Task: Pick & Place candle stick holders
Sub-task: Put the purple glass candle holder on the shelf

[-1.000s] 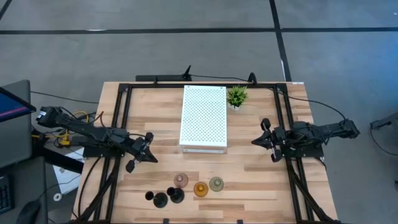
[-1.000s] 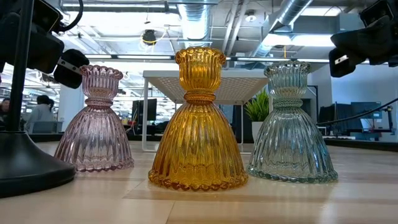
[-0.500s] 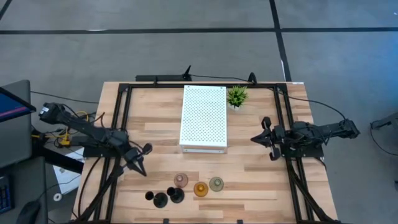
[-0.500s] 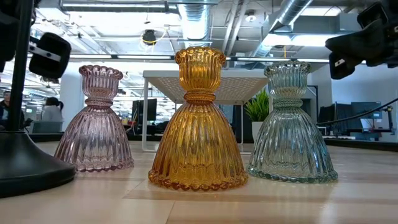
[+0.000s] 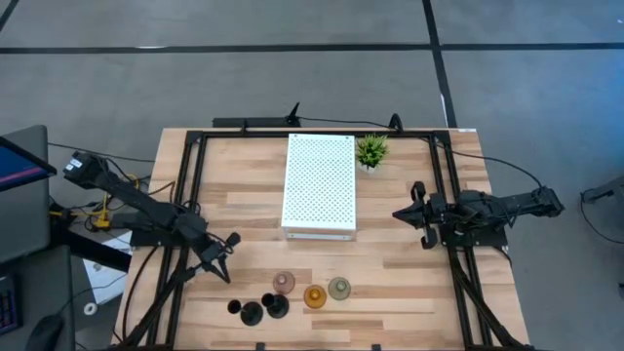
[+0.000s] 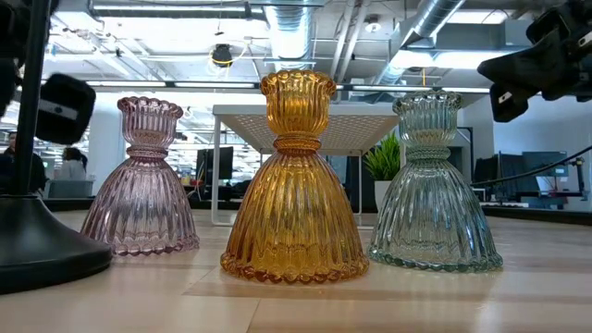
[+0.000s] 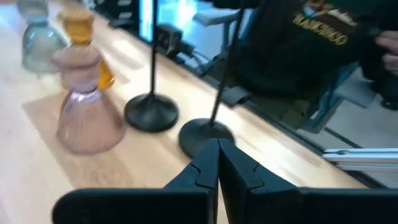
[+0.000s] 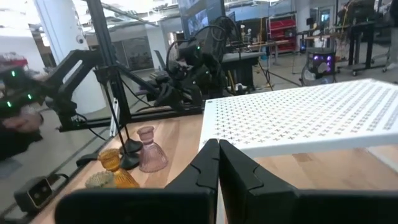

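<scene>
From above, you see the left end effector (image 5: 220, 255) over the wooden surface (image 5: 390, 283), near its front-left part, with the five holders grouped just ahead of it toward the front edge: the pink holder (image 5: 283, 282), amber holder (image 5: 314, 295) and grey-green holder (image 5: 338, 288) in a loose row, and the two black holders (image 5: 263, 308) beside them on the left. The right end effector (image 5: 417, 214) hangs at the right side, well apart from the group, next to the white perforated stand (image 5: 319, 185) and the potted plant (image 5: 370, 150).

At table height, the three glass holders stand upright, amber nearest the camera, pink to its left, grey-green to its right.

Through the left wrist camera, your left end effector's fingers (image 7: 239, 171) are pressed together, empty, pointing at the base of the nearer black holder (image 7: 206, 132).

Through the right wrist camera, the right fingers (image 8: 236, 171) are also pressed together, empty.
</scene>
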Motion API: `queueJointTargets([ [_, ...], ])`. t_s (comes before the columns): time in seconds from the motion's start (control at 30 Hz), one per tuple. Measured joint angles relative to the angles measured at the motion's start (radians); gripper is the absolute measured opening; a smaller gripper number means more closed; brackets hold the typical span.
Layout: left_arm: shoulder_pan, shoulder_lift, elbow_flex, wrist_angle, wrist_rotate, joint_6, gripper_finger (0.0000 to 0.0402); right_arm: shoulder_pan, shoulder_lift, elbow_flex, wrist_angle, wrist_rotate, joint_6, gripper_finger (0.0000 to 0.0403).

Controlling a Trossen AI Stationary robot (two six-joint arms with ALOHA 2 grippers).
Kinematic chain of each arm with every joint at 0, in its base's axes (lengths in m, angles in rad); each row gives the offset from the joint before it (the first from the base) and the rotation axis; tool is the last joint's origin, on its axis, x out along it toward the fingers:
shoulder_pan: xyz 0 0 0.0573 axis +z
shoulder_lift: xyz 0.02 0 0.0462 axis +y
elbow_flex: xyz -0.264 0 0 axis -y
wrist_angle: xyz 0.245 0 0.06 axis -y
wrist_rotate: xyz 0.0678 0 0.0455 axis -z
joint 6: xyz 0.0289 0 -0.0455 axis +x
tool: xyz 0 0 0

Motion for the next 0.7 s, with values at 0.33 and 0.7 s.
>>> queueJointTargets([
  [0.33,-0.010,0.158,0.000,0.157,0.010,0.000,0.0043,0.000,0.000,0.000,0.000,0.000,0.065,0.0000],
  [0.7,-0.075,0.329,0.000,0.467,0.006,0.000,0.0102,-0.001,0.000,0.000,0.000,0.000,0.066,0.0000],
])
